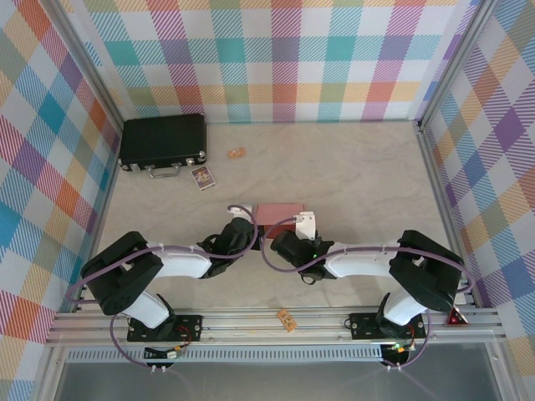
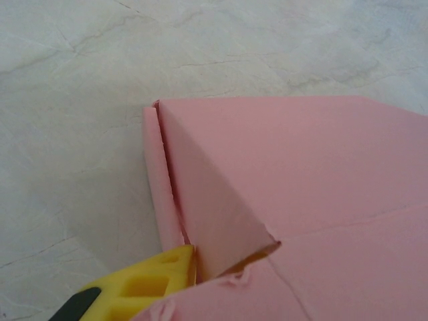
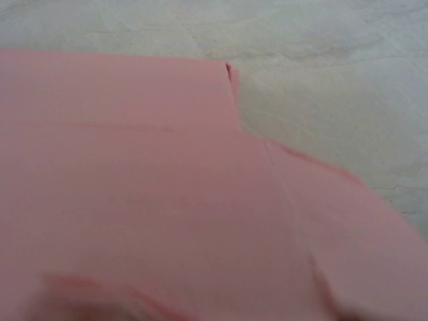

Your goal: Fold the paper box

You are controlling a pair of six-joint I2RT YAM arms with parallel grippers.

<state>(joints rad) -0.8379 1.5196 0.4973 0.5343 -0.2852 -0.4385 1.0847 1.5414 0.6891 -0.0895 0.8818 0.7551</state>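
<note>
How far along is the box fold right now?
Done: the paper box looks box-shaped, its end panel folded over. In hand: left gripper and right gripper sit at its two ends, a yellow finger against a corner. Left: the narrow flap beside that panel stands apart, seemingly untucked.

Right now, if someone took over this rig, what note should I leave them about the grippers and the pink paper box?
Left gripper: at the paper box's left end, yellow finger against its side wall; open or shut unclear.
Right gripper: at the box's right end; jaws unclear.
Box: on the table, near the front, between both arms.
Done: it already has a shallow box shape, walls up.
To do: at the left end the outer strip stands apart from the inner wall; it likely needs tucking.
</note>
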